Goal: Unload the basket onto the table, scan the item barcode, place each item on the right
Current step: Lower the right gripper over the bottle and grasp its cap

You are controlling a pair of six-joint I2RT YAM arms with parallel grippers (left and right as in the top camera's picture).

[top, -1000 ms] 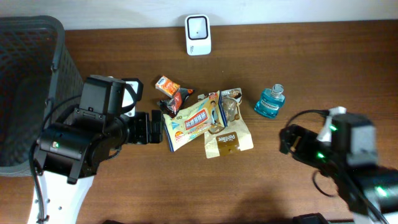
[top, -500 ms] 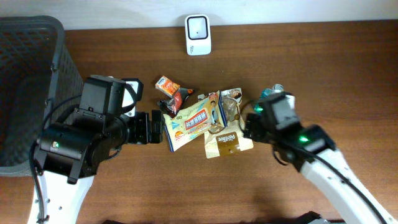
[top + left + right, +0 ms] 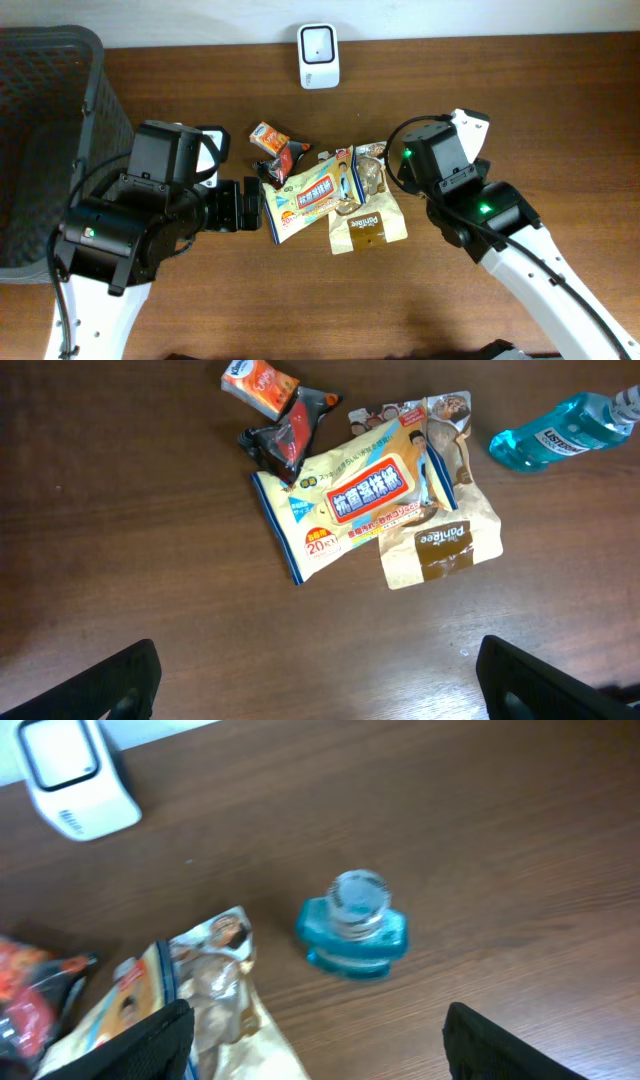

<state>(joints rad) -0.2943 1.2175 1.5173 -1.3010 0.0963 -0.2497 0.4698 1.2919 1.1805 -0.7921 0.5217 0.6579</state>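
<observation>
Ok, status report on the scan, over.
Left claw open, empty, by snack packets. Right claw open above blue bottle, not touching. Scanner far side, nothing between it and bottle.

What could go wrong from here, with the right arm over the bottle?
1. The right gripper hangs open over the small, rounded bottle; an off-centre close could tip it or push it away.
2. The snack bag lies close beside the bottle, so a finger might snag it.
3. No barcode shows on the bottle in any view, so it may reach the scanner facing wrong.
</observation>
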